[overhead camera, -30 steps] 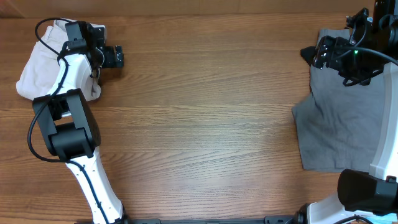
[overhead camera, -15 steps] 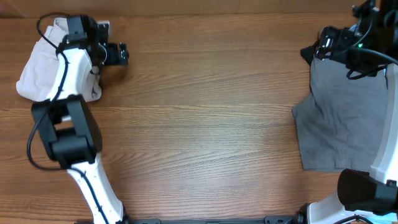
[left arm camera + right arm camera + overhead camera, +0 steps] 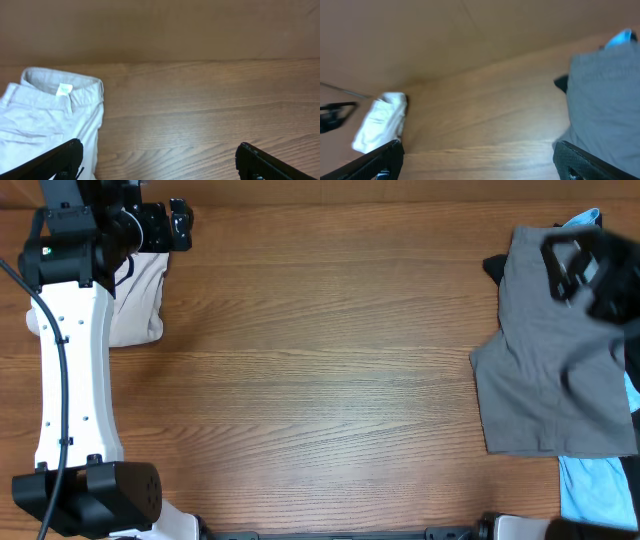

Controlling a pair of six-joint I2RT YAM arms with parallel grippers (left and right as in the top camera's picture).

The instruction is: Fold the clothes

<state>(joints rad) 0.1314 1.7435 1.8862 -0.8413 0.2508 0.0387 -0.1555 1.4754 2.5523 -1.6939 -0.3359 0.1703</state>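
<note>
Left tool (image 3: 180,226) at the far-left corner of the desk (image 3: 320,360), just past the upper edge of the folded beige shorts (image 3: 135,295); finger spacing unclear from overhead. Right tool (image 3: 568,265) blurred, above the upper part of the grey shorts (image 3: 545,370) spread flat at the right edge. Blue piece (image 3: 592,492) under the grey shorts, visible at their near and far corners. Black piece (image 3: 493,268) showing at their far-left corner.

Left wrist: left tool (image 3: 160,165) spread wide, fingers (image 3: 60,161) at the lower corners of the frame, bare desk between them. Beige shorts at lower left, waistband and white label (image 3: 63,90) toward the far side.

Right wrist: right tool (image 3: 480,162) spread wide. Grey shorts at right, blue and black pieces at their far edge. Beige shorts well apart at far left.
</note>
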